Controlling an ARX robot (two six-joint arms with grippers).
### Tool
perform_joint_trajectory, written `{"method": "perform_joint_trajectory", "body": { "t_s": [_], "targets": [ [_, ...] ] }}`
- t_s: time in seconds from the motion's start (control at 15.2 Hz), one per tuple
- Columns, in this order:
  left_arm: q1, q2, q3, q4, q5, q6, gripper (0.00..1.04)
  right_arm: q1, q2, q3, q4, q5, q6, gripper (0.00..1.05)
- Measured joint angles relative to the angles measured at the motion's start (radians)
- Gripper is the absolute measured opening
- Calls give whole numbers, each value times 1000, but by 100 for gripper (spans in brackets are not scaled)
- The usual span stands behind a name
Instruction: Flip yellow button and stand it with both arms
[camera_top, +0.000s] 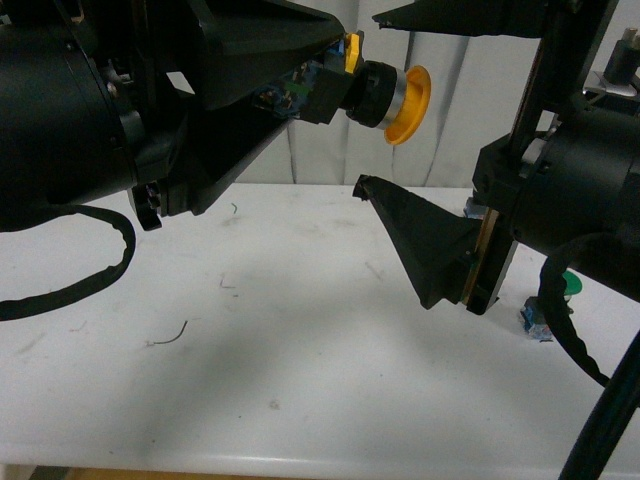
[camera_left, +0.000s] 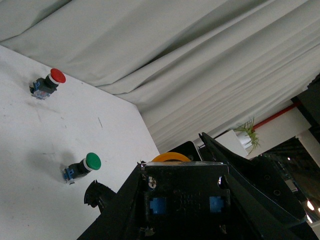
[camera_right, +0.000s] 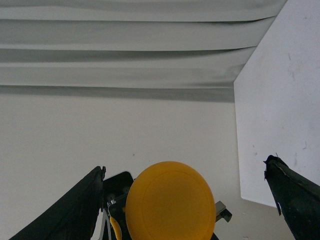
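My left gripper clamps the yellow button by its base, in the air above the table, cap sideways. My right gripper is spread wide around the cap. Pickup looks done; handover, flip and standing are left.

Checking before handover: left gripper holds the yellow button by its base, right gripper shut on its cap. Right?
No: the right gripper is open, clear of the cap, per the right wrist view. The left gripper holds the yellow button.
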Motion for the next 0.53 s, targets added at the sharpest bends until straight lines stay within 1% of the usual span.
{"method": "perform_joint_trajectory", "body": {
  "t_s": [0.39, 0.53],
  "targets": [
    [7, 0, -3, 5, 6, 0, 36, 4, 14, 41, 0, 10, -14, 97],
    [10, 0, -5, 6, 7, 0, 36, 4, 14, 46, 1, 13, -23, 75]
  ]
}}
